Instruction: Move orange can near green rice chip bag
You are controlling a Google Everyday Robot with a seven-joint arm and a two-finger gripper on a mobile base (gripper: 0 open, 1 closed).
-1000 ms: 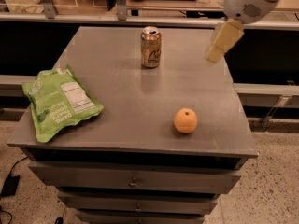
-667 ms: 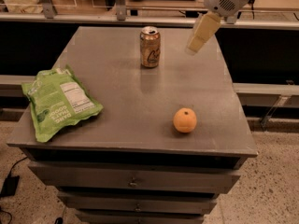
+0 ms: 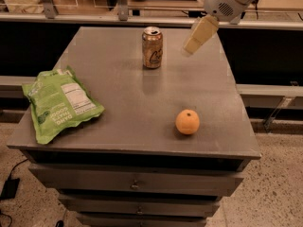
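Note:
The orange can stands upright at the back middle of the grey cabinet top; it is brownish-orange with a silver top and dark writing on its side. The green rice chip bag lies flat at the front left corner, label up. My gripper hangs above the table to the right of the can, about a can's width away and near the can's height. It holds nothing that I can see.
A round orange fruit sits at the front right of the top. Drawers run below the front edge. A rail and glass panels stand behind the cabinet. The floor drops away to the right.
My gripper has moved left and down, from the right back corner toward the can. The can, bag and fruit have not moved.

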